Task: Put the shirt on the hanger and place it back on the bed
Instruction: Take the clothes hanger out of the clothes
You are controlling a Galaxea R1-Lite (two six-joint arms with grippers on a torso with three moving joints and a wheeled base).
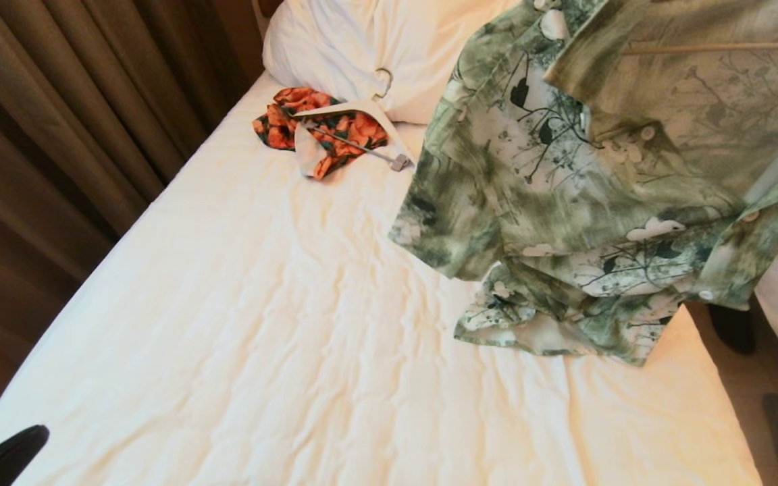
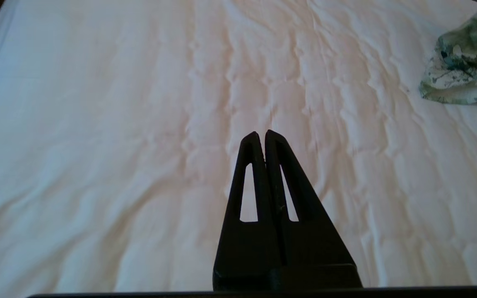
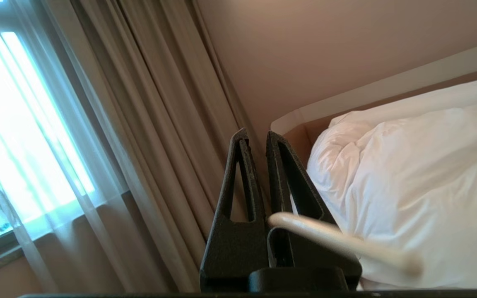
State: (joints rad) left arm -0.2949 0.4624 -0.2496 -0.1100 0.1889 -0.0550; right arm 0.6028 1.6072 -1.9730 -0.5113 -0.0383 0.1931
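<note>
— Where is the shirt [image 1: 585, 196] at this moment?

— Off the mattress, up at the right side of my head view. It is draped on the hanger [image 1: 720, 47], whose thin cream bar crosses just beneath the collar. The fabric is soft and crumpled, green and white with dark branches and small white buttons; its lower folds dangle over the bed [image 1: 281, 324], and whether they brush it I cannot tell.

— And your fingers?

— My right fingers [image 3: 257, 138] are pinched around the hanger's slim rounded cream rod, held near their base, with curtains and a plump white pillow [image 3: 420, 182] behind. My left fingers [image 2: 260, 134] are pressed together, grasping nothing, low over the quilted, wrinkled white sheet.

— Anything else on the bed?

— An orange floral garment [image 1: 325, 128] lying on a broad white hanger with a metal clip bar [image 1: 355, 118], beside the pillows.
</note>
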